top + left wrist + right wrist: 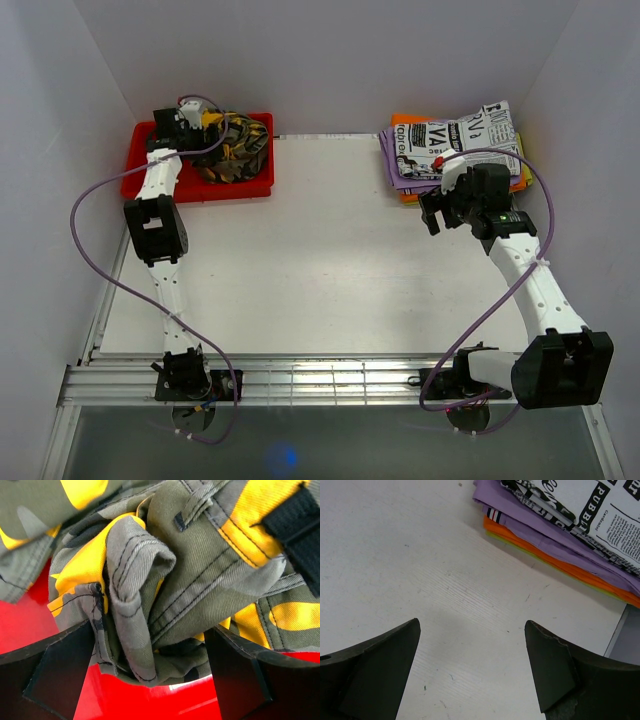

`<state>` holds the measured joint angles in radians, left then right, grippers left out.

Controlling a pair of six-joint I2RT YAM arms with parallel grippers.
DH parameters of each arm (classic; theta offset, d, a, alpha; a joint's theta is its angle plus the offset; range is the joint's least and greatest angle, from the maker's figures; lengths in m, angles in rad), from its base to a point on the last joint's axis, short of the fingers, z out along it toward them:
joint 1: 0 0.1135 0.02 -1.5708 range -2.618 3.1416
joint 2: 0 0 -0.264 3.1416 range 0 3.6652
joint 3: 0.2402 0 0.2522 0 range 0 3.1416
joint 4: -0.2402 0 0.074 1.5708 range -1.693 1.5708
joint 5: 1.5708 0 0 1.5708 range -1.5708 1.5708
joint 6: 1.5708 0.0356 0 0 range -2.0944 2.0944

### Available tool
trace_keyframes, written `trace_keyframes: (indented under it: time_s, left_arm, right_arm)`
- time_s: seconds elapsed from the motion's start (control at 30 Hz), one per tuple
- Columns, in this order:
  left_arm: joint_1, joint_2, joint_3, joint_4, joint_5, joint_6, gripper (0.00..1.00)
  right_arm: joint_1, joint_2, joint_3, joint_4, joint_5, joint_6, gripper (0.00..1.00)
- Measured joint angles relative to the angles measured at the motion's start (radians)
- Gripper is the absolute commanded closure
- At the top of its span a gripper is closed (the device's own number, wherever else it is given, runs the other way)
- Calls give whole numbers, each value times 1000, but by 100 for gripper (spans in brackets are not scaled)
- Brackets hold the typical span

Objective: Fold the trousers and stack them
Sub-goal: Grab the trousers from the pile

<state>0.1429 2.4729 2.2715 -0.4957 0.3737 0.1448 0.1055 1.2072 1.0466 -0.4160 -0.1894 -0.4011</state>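
Observation:
The camouflage trousers (238,148) lie bunched in a red bin (200,192) at the table's back left. My left gripper (208,122) is down in the bin at their left edge. In the left wrist view it (150,680) is open, with a crumpled fold of the trousers (190,580) hanging between the two fingers and the red bin wall (150,702) just below. My right gripper (432,215) is open and empty, well above the bare table. In its wrist view it (472,630) frames white table and a corner of the folded stack.
A stack of folded garments sits at the back right: white newspaper-print (470,135) (600,505) on top, purple (530,525) and orange (545,555) below. White walls enclose the table on three sides. Purple cables loop beside both arms.

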Motion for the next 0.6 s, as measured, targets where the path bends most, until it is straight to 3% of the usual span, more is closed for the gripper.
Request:
trace_keyframes:
  time_s: [0.03,0.13,0.2,0.23,0.27,0.37,0.43,0.47,0.6]
  left_arm:
    - [1,5,0,18,8,-2,3]
    - [1,11,0,60,31,-21,21]
    - [3,19,0,89,55,-42,46]
    - [4,22,0,94,60,-52,46]
    - [5,26,0,108,71,-65,58]
    - [10,27,0,120,104,-118,75]
    - [10,27,0,133,127,-148,96]
    - [10,27,0,137,140,-166,100]
    - [8,8,-5,158,192,-269,100]
  right_arm:
    - [0,2,5,0,3,0,10]
    - [0,5,14,-1,7,-1,10]
    - [0,5,16,-2,8,-3,10]
    - [0,5,18,-2,8,-3,10]
    - [0,5,18,-3,10,-4,10]
    - [0,5,19,-6,12,-5,9]
    - [0,4,19,-10,11,-7,9]
    - [0,3,19,-11,11,-7,9]
    - [0,-6,19,-22,3,-4,9]
